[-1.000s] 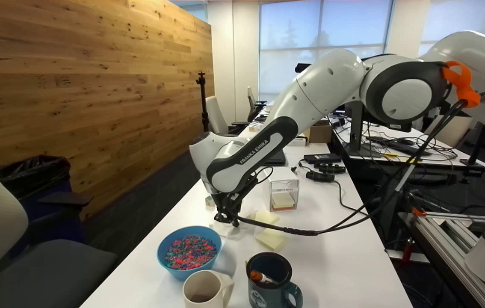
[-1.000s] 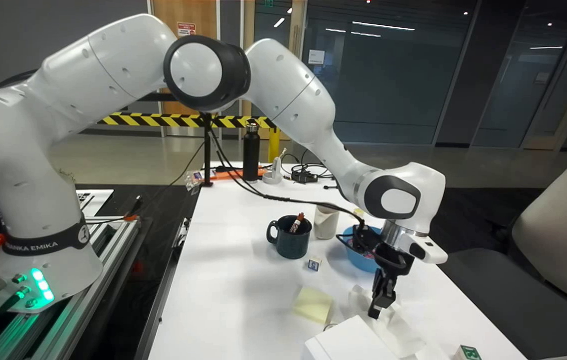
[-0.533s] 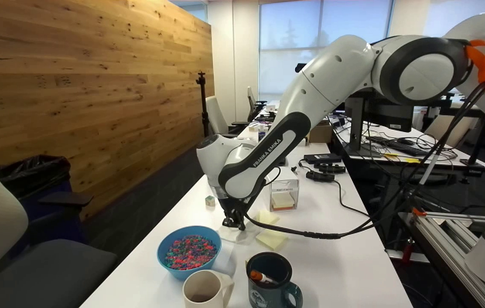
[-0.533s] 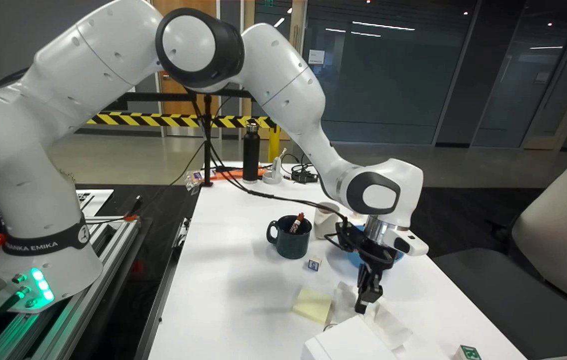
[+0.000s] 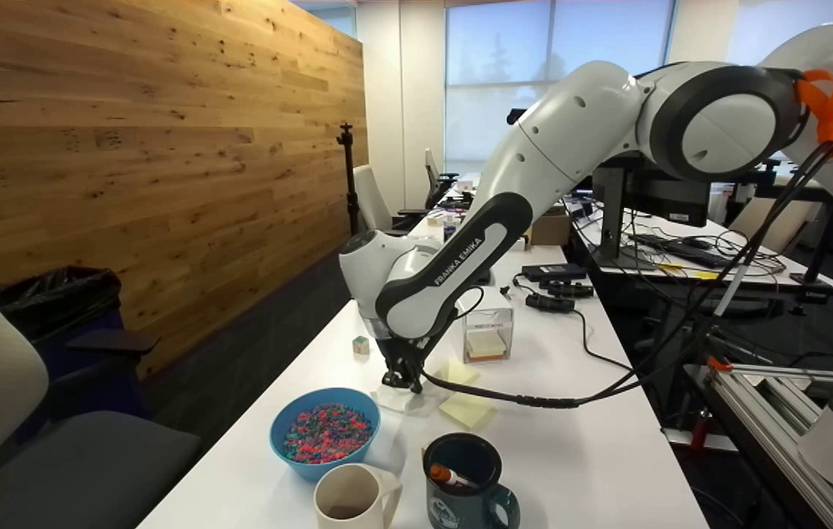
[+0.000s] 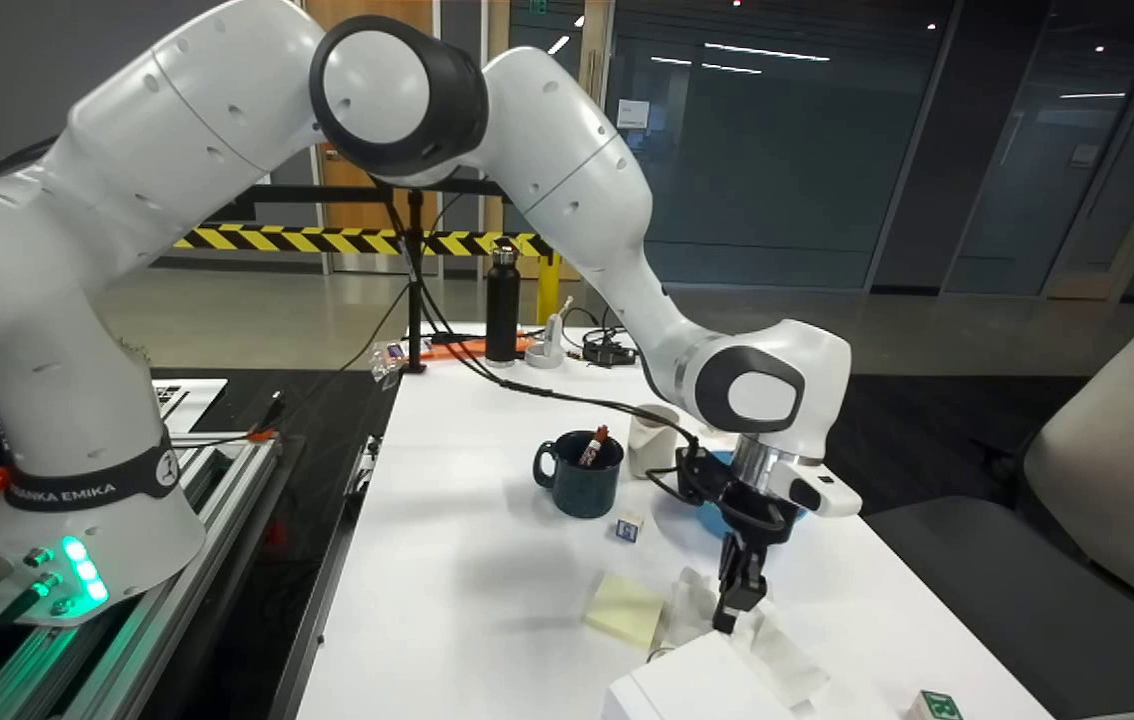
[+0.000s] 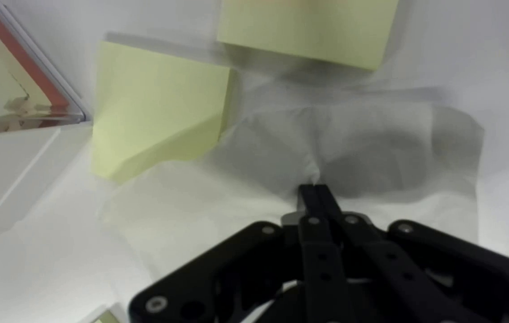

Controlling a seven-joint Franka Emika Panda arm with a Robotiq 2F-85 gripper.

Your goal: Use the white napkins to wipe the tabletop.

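1. Thin white paper napkin (image 7: 263,166) lies on long smooth white bench (image 6: 427,530), nr round blue bowl (image 5: 314,397).
2. Black pincer (image 7: 313,185) pinches its gathered pleat, pressed tog.
3. Prob. v. light, limp, tearable; best held by thick folds.

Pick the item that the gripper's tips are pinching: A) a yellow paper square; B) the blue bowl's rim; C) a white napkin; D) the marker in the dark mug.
C: in the wrist view, the white napkin puckers, its creases meeting at the tips of the shut gripper.
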